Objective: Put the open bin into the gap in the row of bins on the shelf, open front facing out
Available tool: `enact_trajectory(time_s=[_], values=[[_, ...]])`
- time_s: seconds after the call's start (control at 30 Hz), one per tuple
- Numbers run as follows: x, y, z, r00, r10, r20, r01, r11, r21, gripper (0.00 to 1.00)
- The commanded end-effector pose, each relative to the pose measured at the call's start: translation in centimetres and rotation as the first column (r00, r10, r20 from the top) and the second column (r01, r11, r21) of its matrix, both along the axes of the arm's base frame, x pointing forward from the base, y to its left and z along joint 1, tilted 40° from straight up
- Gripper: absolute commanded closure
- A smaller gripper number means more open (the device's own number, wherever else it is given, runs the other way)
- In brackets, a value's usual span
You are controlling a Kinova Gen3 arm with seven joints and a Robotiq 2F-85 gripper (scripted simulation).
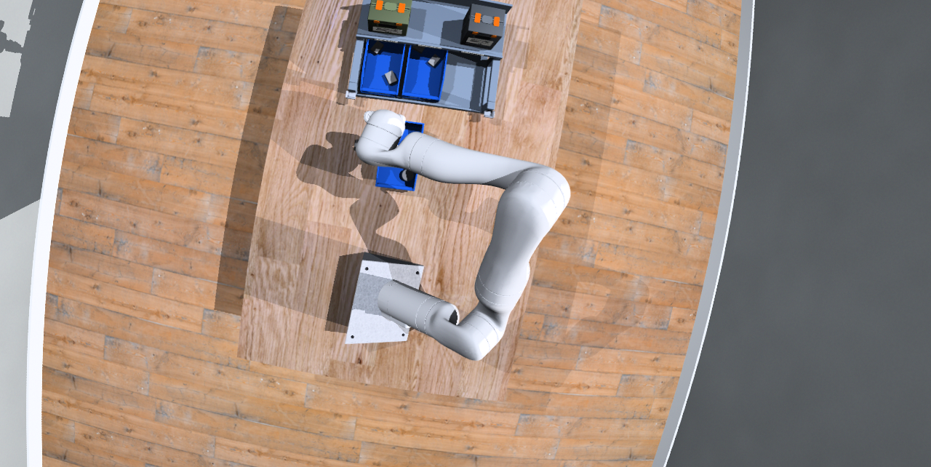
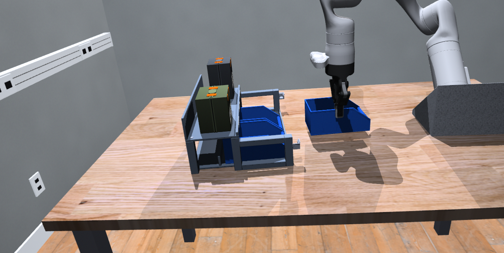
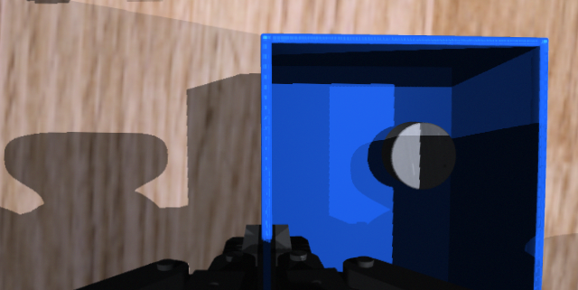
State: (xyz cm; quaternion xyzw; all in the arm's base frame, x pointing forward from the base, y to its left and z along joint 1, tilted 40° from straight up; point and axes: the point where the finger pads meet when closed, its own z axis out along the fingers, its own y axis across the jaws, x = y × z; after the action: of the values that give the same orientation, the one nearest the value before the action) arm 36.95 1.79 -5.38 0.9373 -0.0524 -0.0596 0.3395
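The bin (image 1: 389, 180) (image 2: 320, 124) (image 3: 300, 145) hangs level a little above the table, in front of the shelf's left part. Its open front faces the robot base. A round part (image 3: 420, 154) lies in its rear half, and another part (image 1: 404, 174) near its front. My gripper (image 2: 339, 112) (image 3: 267, 248) is shut on its left side wall; the arm hides it in the top view. On the shelf (image 1: 455, 106), two blue bins (image 1: 374, 76) (image 1: 422, 83) hold grey parts (image 1: 390, 77) (image 1: 433, 61). The gap (image 1: 463, 83) is at the right end.
The upper board (image 1: 439, 17) covers the rear of the row and bears a green box (image 1: 389, 16) (image 2: 213, 110) and a dark grey box (image 1: 484, 24) (image 2: 219, 75). Side rails flank the row, and small hooks (image 1: 351, 94) (image 1: 487, 113) (image 2: 296, 144) jut from the shelf's front corners.
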Motion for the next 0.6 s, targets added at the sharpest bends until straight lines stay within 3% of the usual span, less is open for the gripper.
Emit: enact_trajectory(time_s=[0.0, 0.07, 0.47, 0.57], values=[[0.0, -1.2, 1.0, 1.000, 0.002, 0.002, -0.002, 1.000, -0.001, 0.90], [-0.1, -2.1, 1.8, 1.000, 0.002, 0.002, -0.002, 1.000, 0.000, 0.90], [-0.1, -2.1, 1.8, 1.000, 0.002, 0.002, -0.002, 1.000, 0.000, 0.90], [-0.2, -3.5, 2.9, 1.000, 0.002, 0.002, -0.002, 1.000, -0.001, 0.90]])
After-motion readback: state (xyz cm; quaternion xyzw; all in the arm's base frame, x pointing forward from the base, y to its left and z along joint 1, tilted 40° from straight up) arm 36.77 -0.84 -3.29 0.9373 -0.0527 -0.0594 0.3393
